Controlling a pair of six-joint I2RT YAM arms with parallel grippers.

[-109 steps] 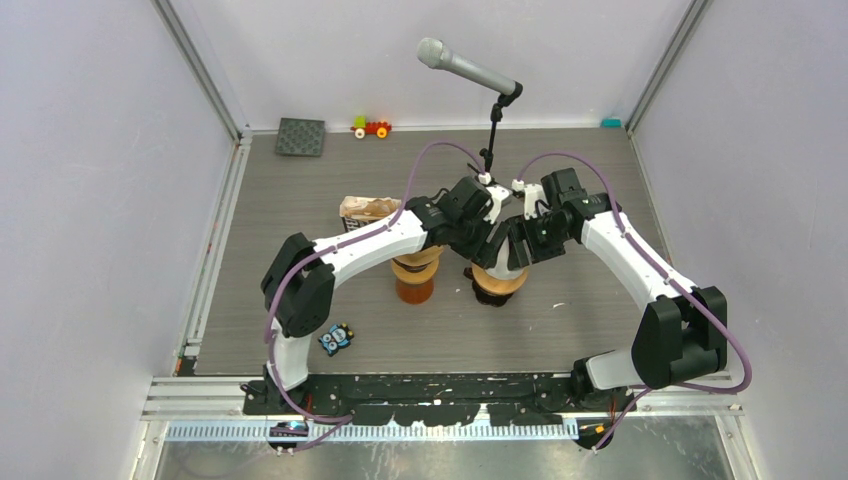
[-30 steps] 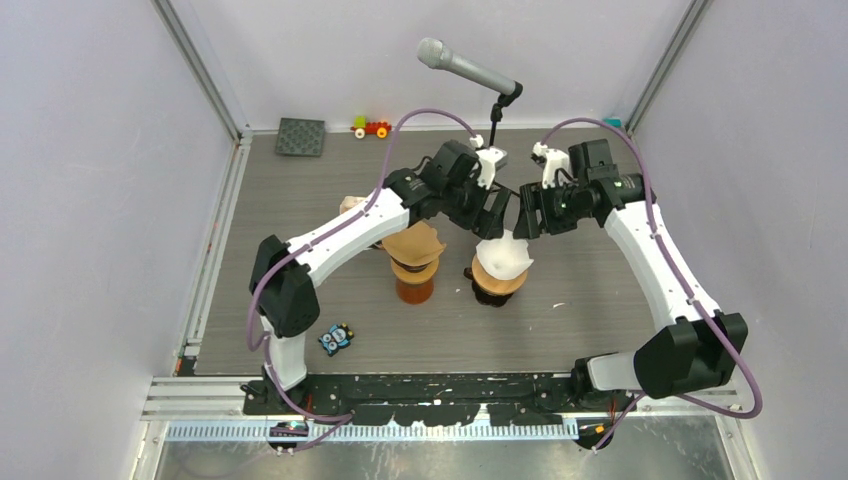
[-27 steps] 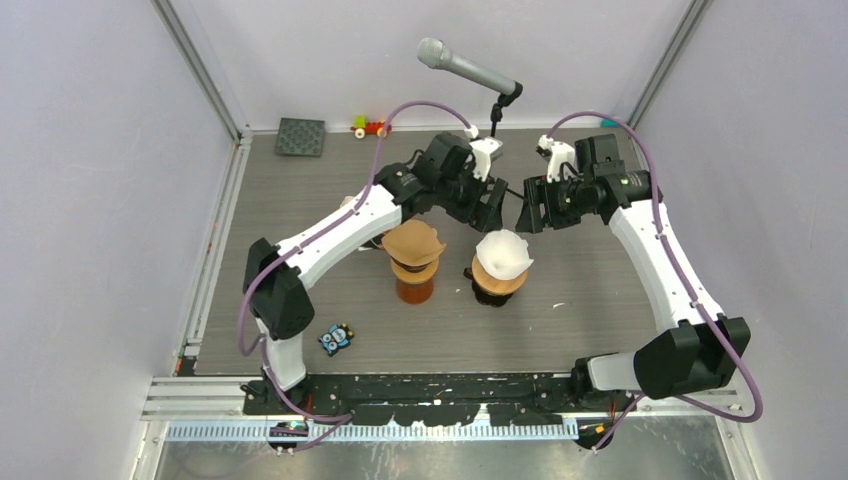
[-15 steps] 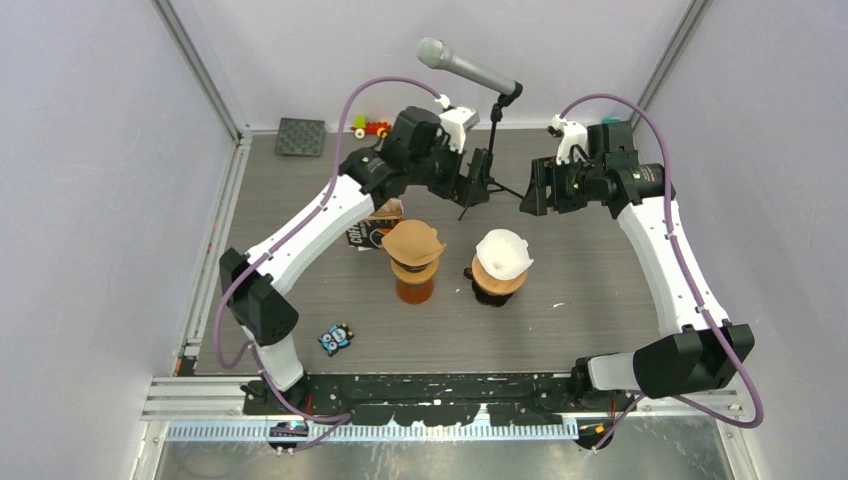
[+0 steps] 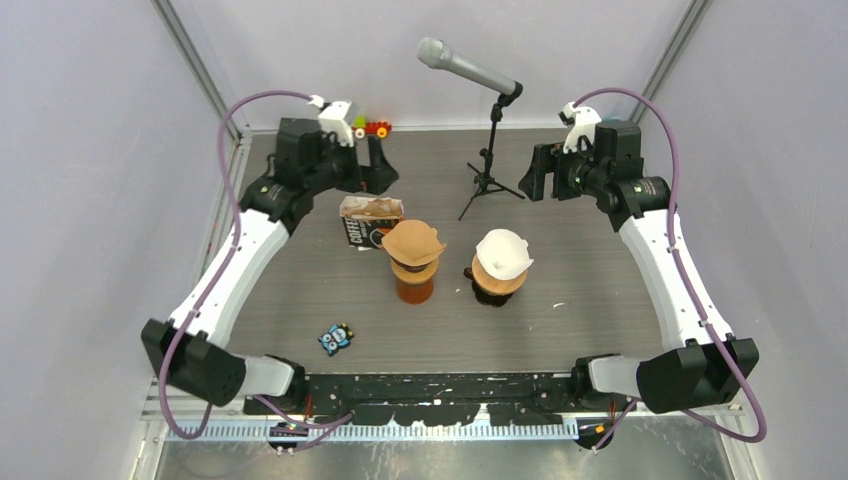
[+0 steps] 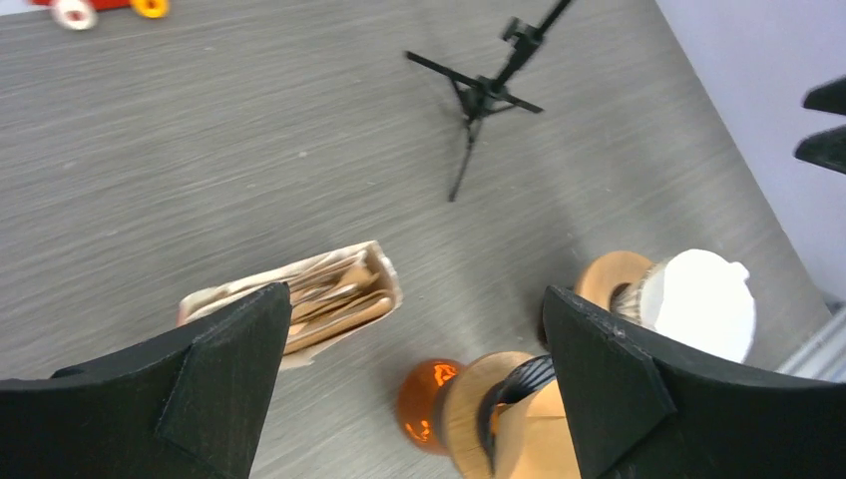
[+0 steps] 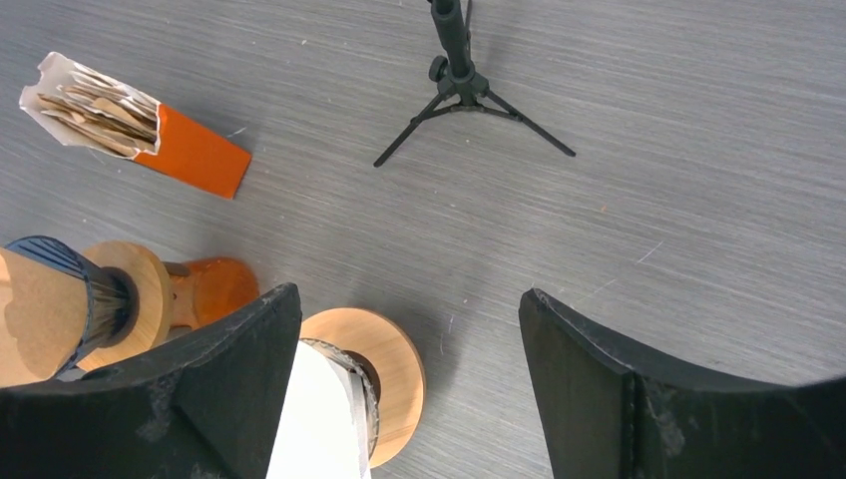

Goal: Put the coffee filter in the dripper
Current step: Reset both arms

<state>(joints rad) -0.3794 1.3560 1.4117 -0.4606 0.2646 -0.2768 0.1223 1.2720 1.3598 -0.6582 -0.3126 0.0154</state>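
— Where is the coffee filter now?

— On the near side of the microphone stand, a touch to its right. It sits in the dripper, a white cone with its axis upright and its mouth facing up. I judge the placing done.

— And the grippers?

— Both stand with jaws wide apart and hold nothing. The right gripper hangs just right of the stand, and the left gripper is well off to the stand's left. The right 1 is nearer, and from it the filter lies down and toward the arm bases.

— Anything else near the stand?

— There are 2 cones in all. A brown filter sits in a second dripper, near and left of the stand.

— Any writing?

— The filter box, left of the stand, seems to read "COFFEE". The rest is too small to read.
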